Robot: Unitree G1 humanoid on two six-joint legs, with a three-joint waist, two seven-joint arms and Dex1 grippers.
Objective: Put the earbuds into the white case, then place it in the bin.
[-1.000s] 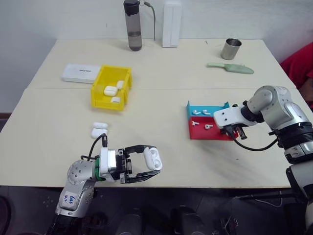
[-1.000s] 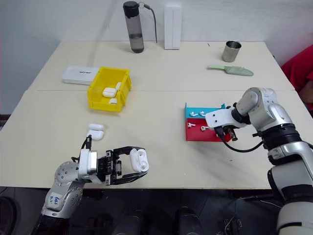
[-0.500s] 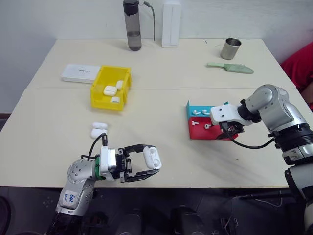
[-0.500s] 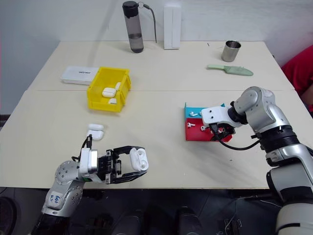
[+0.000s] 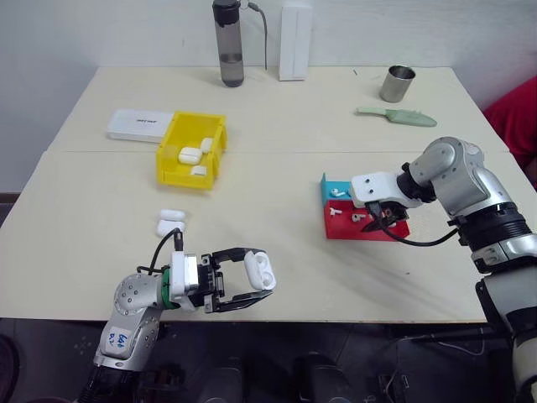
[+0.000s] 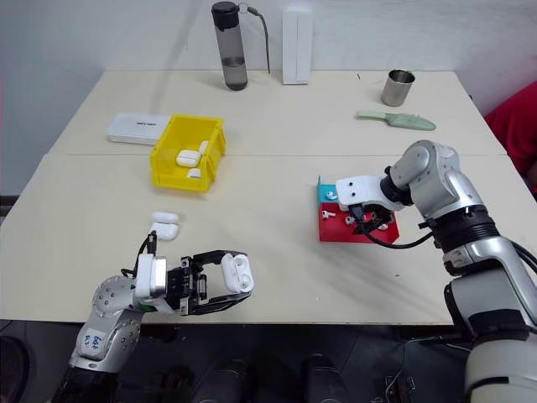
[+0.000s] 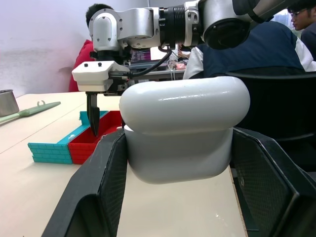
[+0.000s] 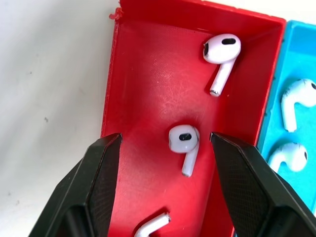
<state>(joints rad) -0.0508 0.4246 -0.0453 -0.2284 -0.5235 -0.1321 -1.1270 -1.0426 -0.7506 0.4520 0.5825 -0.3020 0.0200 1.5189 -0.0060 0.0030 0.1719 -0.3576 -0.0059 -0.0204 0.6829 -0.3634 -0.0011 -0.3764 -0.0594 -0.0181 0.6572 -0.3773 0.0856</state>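
Note:
Near the table's front edge, my left gripper (image 5: 256,284) is shut on the white case (image 5: 261,271), whose lid stands flipped open; the case's glossy shell (image 7: 182,128) sits between the black fingers. My right gripper (image 5: 375,220) points down into the red half of the tray (image 5: 340,228) and is open. One of the earbuds (image 8: 183,140) lies between its fingers (image 8: 106,177), untouched. Two more earbuds (image 8: 223,52) lie in the red half and others (image 8: 294,101) in the blue half. The yellow bin (image 5: 172,159) stands at the left with several cases (image 5: 190,155) inside.
One open white case lies on the table in front of the bin. A flat white box (image 5: 138,126) sits behind the bin. At the back are a dark bottle (image 5: 227,42), an upright white box (image 5: 294,40), a metal cup (image 5: 396,84) and a green tool (image 5: 394,116).
My right gripper has moved left over the red half of the tray and its fingers have opened. The left gripper and the case have kept still.

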